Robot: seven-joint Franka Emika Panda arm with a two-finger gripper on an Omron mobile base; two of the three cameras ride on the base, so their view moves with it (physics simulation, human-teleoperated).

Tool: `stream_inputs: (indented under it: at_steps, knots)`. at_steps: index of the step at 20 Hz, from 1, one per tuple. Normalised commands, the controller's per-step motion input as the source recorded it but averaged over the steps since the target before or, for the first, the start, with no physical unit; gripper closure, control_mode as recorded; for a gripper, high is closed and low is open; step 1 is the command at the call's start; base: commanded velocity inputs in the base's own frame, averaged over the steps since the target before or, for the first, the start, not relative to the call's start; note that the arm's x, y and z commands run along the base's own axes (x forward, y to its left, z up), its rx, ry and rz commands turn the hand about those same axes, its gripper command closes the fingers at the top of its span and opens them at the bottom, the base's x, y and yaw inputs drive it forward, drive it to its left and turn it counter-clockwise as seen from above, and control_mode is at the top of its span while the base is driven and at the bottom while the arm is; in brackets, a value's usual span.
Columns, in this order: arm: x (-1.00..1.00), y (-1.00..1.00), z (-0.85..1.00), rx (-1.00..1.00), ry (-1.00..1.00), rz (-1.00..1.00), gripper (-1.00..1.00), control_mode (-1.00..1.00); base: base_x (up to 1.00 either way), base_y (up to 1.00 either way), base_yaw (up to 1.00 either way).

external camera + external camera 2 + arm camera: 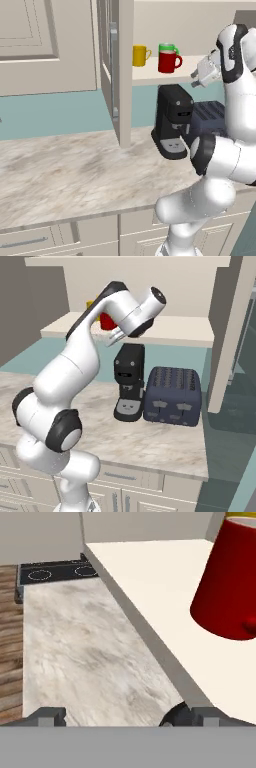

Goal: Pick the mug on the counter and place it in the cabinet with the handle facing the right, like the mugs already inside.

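Three mugs stand on the pale shelf [150, 75] of the open cabinet [122, 70]: the red mug [168, 62] at the front, its handle [179, 61] turned to the right, the green mug [168, 47] just behind it, and the yellow mug [140, 55] to its left, a little apart. The gripper [196, 80] hangs just off the shelf's front edge, to the right of the red mug and clear of it, with its jaws spread wide and nothing between them. In the hand view the red mug [227, 582] sits on the shelf [160, 572] with the two fingertips [47, 716] far apart at the bottom, touching nothing. Below the shelf, on the marbled desk [65, 175], a black coffee machine [172, 120] stands almost directly under the red mug, and a dark toaster [207, 120] sits just to the right of the machine. In the right base view the arm hides part of the red mug [106, 321], and the coffee machine [129, 381] and toaster [172, 396] stand side by side on the desk [150, 441], under the shelf [170, 331]. The cabinet door [111, 65] stands open to the left of the shelf.
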Motion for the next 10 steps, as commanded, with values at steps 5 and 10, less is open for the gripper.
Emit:
stream_inputs:
  at_steps: [5, 10]
  knots:
    - [-0.91, 0.01, -0.18, 0.0, -0.16, 0.0, -1.0, -1.0, 0.0, 0.0, 0.0]
    - [-0.75, 0.02, -0.03, 0.0, -0.15, 0.0, -1.0, -1.0, 0.0, 0.0, 0.0]
